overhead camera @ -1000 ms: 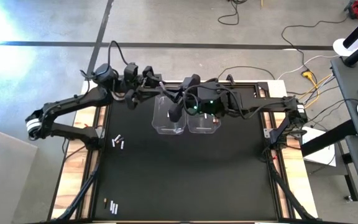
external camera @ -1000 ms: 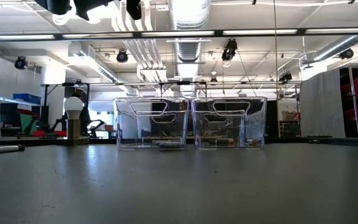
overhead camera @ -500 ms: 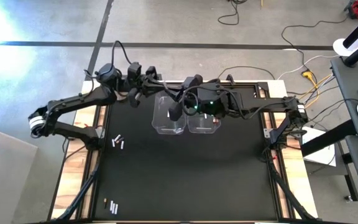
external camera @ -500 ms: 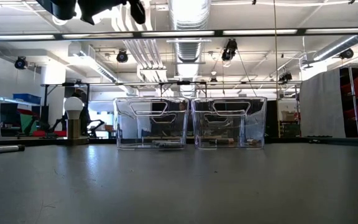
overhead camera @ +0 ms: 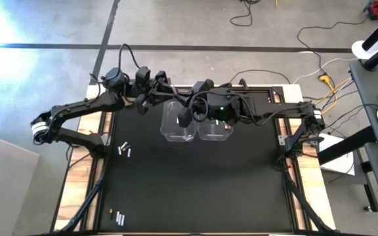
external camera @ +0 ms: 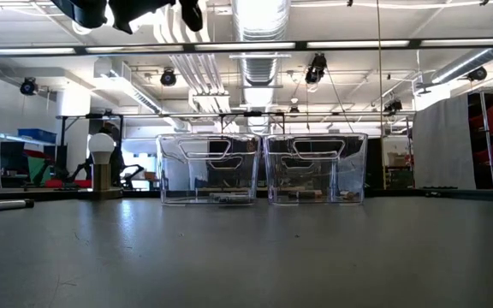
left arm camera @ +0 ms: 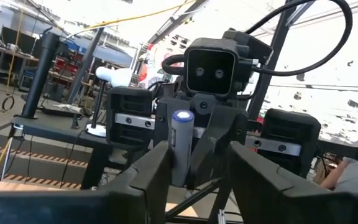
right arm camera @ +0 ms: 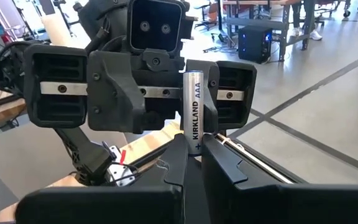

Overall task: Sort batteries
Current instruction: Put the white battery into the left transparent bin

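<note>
A slim silvery-white battery [right arm camera: 193,112], a smooth cylinder printed with black lettering, stands upright in the right gripper [right arm camera: 191,146], whose dark matte fingers are pinched together on its lower end. The same battery [left arm camera: 181,148] shows in the left wrist view, its rounded glossy tip toward the camera, standing between the fingers of the left gripper [left arm camera: 194,163]; those angular black fingers stand apart on either side of it, and whether they touch it cannot be told. Both grippers face each other high above the back of the table, near two clear plastic bins [overhead camera: 196,122] set side by side, touching. The bins [external camera: 262,168] are thin-walled, boxy and see-through, with moulded handle cut-outs, and small dark pieces lie on their floors. More batteries [overhead camera: 125,149], tiny short cylinders, lie loose on the flat black mat [overhead camera: 195,190] toward the left, and another small cluster [overhead camera: 118,217] lies near the front left corner. A brassy knob with a white ball [external camera: 102,164] stands left of the bins.
</note>
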You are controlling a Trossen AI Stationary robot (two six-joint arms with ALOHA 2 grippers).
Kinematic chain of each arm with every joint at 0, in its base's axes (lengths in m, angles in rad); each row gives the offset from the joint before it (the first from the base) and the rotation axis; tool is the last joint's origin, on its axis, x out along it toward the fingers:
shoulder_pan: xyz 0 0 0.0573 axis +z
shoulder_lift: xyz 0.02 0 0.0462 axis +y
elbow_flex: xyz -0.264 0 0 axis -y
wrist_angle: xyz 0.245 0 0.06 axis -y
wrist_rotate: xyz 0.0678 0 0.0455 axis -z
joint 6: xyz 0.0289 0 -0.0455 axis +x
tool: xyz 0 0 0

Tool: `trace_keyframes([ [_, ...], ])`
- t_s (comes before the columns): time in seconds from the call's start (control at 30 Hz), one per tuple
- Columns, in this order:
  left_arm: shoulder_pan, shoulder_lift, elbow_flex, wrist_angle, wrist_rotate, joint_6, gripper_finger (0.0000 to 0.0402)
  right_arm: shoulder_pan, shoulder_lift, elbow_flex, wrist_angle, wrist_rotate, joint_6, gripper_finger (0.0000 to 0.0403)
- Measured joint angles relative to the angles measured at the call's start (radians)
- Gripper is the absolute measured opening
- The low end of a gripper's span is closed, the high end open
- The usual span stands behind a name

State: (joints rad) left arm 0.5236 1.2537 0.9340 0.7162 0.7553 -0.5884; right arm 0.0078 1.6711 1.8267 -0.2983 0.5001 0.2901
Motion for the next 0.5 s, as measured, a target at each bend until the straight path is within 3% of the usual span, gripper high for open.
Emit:
trace_keyframes([
  [0.17,-0.003,0.009,0.0,0.024,-0.006,-0.014,0.012,-0.002,0.0,0.0,-0.012,-0.001,0.014,0.0023],
  [0.4,-0.003,0.01,0.0,0.036,-0.032,-0.023,0.0022,-0.002,0.0,0.0,-0.011,-0.004,0.017,0.0023],
  [0.5,-0.003,0.016,0.0,0.038,-0.035,-0.023,0.0014,-0.004,0.0,0.0,-0.015,-0.001,0.019,0.0025],
])
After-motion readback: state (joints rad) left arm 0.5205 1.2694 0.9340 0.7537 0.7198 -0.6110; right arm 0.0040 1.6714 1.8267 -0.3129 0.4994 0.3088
